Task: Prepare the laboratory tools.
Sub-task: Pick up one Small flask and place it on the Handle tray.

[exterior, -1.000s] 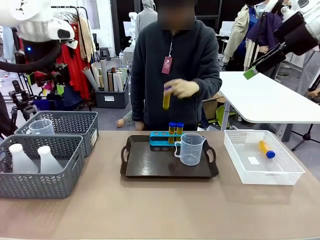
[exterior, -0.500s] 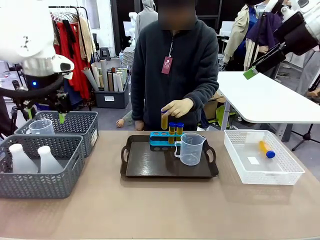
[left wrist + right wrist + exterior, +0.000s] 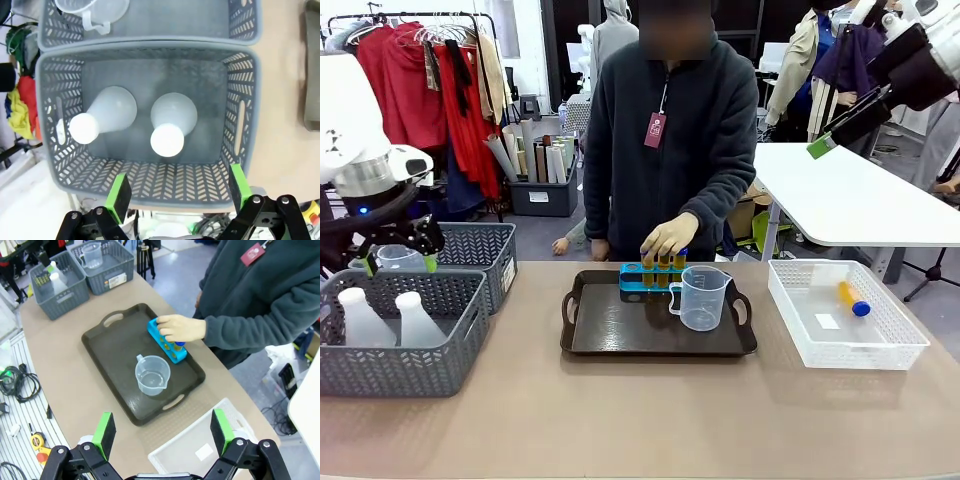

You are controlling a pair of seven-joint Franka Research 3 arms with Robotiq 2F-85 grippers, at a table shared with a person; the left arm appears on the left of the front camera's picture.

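— How far along is the job?

— About half done, I think. The dark tray (image 3: pixel 620 335) is the spot where things go. A blue rack (image 3: pixel 638 280) stands at the back of the tray with yellow tubes (image 3: pixel 663 264) in it. The person's hand (image 3: pixel 668 238) rests on top of those tubes, so I cannot count them well. The clear beaker (image 3: pixel 702 297) stands on the tray too, just in front of the rack.

— What is left to do?

— One more tube (image 3: pixel 853 299) lies in the white basket (image 3: pixel 790 300), just right of the tray. And no flask is on the tray yet. Two white flasks (image 3: pixel 167 131) sit in the grey basket (image 3: pixel 410 372), well to the left of the tray. Both stand up straight. A second grey basket (image 3: pixel 480 240), behind that one, holds another beaker (image 3: pixel 400 257).

— What is the left arm up to?

— The left gripper (image 3: pixel 178 189) hangs over the grey basket with the flasks, pointing straight down. Its two green pads (image 3: pixel 119 192) are spread wide, and nothing is between them. It looks ready to go down for one of the flasks.

— And the right arm?

— The right gripper (image 3: pixel 162 427) is high up, above the table on the near right side of the tray. It looks down at the tray and the white basket. Its fingers are spread wide too, and it holds nothing.
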